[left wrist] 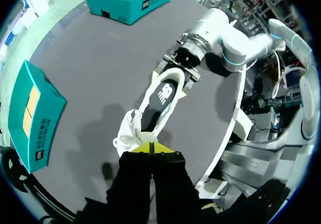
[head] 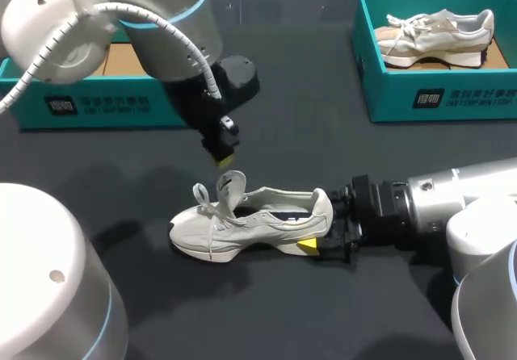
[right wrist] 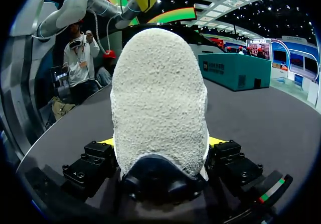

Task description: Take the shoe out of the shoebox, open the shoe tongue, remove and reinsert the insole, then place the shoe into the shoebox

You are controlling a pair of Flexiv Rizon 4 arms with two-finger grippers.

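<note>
Closest in, my right hand [head: 319, 232] comes in from the lower right and clenches the heel of the pale grey-and-cream mesh sneaker [head: 242, 219]. That shoe lies on its sole on the dark table [head: 323, 134], lower middle, toe pointing left — white laces [head: 212, 207] loose, tongue [head: 232, 184] standing up, dark insole [head: 283, 213] showing in the mouth. Just above the tongue, my left hand [head: 222, 160] has its tips pressed together; whether they pinch fabric I cannot tell. I judge tongue-opening the step: draw up and toeward, heel held firm, so the shoe doesn't lift. Farthest back, a teal cardboard shoebox [head: 81, 106] at upper left, and a second teal shoebox [head: 380, 94] at upper right holding a matching sneaker [head: 436, 33].
</note>
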